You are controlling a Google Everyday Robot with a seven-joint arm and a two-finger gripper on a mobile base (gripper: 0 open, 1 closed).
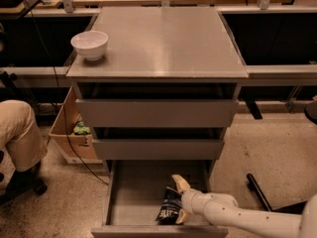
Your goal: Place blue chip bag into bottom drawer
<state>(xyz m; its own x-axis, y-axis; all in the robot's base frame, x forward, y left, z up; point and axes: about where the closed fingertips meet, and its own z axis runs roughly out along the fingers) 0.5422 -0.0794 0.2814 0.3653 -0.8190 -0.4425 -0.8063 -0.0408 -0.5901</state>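
Note:
The blue chip bag lies on the floor of the bottom drawer, which is pulled out, near its front right. My gripper reaches into the drawer from the right on a white arm. Its fingers are spread, one pale fingertip behind the bag and the other at the bag's front edge. The bag rests between them, and the rear finger stands apart from it. The two upper grey drawers are slightly ajar.
A white bowl stands at the cabinet top's front left. A cardboard box with a cable sits on the floor to the left. A person's knee is at the far left. A dark bar lies on the floor to the right.

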